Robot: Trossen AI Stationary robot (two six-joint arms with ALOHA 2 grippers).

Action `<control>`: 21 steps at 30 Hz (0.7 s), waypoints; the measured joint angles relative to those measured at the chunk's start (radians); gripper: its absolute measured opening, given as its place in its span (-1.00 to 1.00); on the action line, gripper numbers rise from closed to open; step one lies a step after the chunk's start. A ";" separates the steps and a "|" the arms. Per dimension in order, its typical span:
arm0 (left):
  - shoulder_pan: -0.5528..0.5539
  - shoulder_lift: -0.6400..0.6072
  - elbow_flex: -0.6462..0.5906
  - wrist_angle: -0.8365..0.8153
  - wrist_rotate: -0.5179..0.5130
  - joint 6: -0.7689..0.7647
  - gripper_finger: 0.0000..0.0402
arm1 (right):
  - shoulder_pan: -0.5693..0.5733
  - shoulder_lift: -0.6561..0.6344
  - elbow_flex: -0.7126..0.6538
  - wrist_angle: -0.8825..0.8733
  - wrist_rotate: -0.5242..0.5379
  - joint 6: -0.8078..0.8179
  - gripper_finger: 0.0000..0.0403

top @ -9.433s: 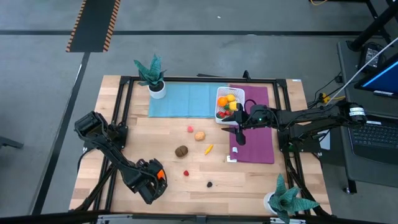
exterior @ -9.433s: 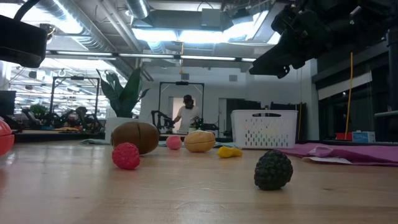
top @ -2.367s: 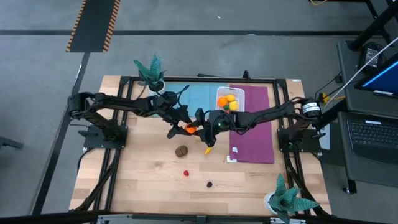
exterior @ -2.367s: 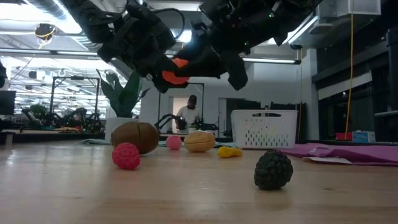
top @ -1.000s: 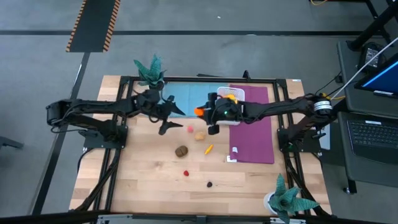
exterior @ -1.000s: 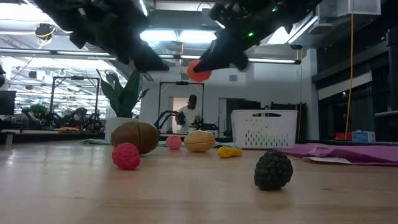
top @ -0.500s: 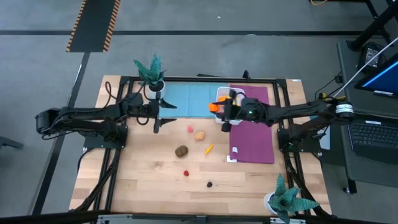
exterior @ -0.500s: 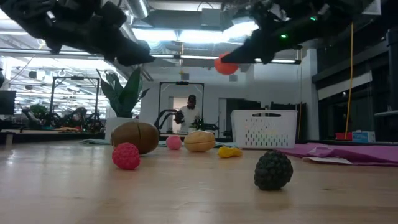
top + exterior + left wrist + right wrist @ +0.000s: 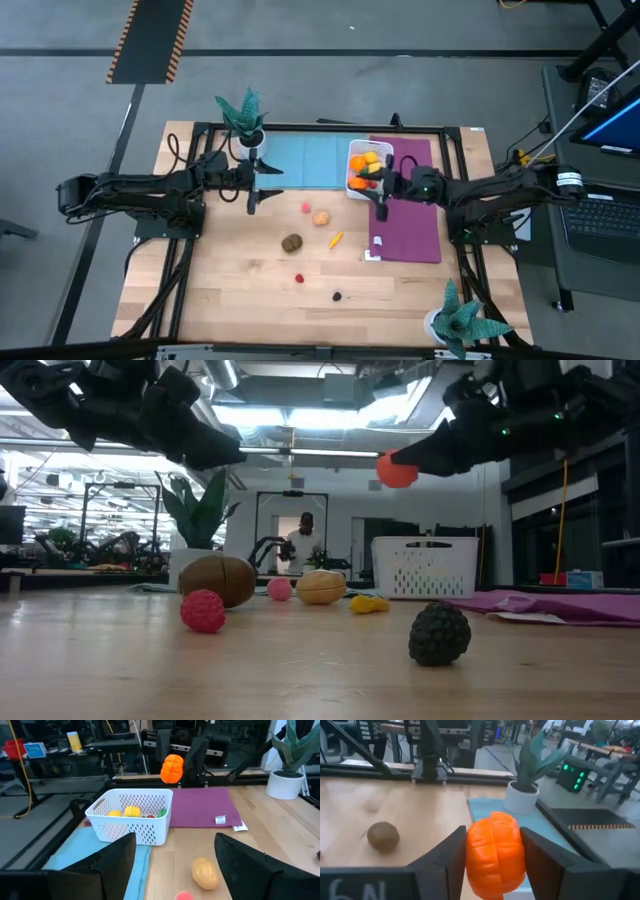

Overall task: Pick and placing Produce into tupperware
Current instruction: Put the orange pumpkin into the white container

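Orange toy pumpkin (image 9: 495,851) hangs over the white tupperware (image 9: 131,815), clamped in the right gripper (image 9: 379,182).

The ribbed piece sits between the right arm's two dark fingers, held clear above the container at the table's back edge, where the purple mat (image 9: 200,808) meets the blue mat (image 9: 292,160). Yellow, red and green produce already lie inside. The left gripper (image 9: 252,188), fingers apart and empty, waits near the white-potted plant (image 9: 246,124). A brown piece (image 9: 291,242), a tan piece (image 9: 321,217), a red berry (image 9: 203,610) and a dark berry (image 9: 439,632) remain on the bare wood. Released off-centre, the round pumpkin could likely strike the rim or bounce off the pile and roll out onto the mat.
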 joint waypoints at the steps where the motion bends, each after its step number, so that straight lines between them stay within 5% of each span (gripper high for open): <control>1: 0.001 0.000 0.000 0.000 0.000 -0.001 0.31 | 0.000 -0.006 -0.013 0.010 0.005 0.014 -0.17; 9: 0.003 0.000 0.000 -0.001 -0.250 -0.003 0.31 | 0.000 -0.012 -0.033 0.043 0.331 0.052 -0.17; 13: 0.003 0.000 0.000 -0.002 -0.289 -0.004 0.31 | 0.000 -0.012 -0.033 0.013 0.481 0.089 -0.17; 21: 0.003 0.001 0.000 -0.014 -0.290 -0.006 0.31 | 0.000 -0.011 -0.028 -0.067 0.543 0.132 -0.17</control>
